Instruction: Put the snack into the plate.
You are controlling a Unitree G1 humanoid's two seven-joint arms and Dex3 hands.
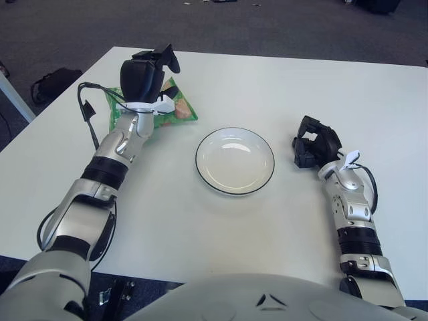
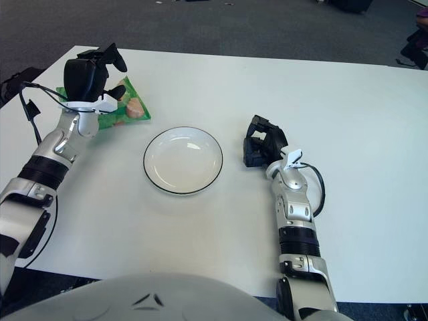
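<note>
Left hand (image 1: 144,77) is raised above the snack (image 1: 170,110), fingers spread, nothing gripped. Snack is lying flat on the bench (image 1: 200,227), just left of the empty plate (image 1: 235,160), likely awaiting a regrasp. Right hand (image 1: 314,144) is seen right of the plate, fingers curled, empty.

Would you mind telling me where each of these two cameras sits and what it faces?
Left eye view: on the head, looking forward and down at the white table; both arms show, left hand raised over the snack bag.
Right eye view: slightly to the right, same aim, same arms.
Shared: plate at centre, right hand beside it on the right.
</note>
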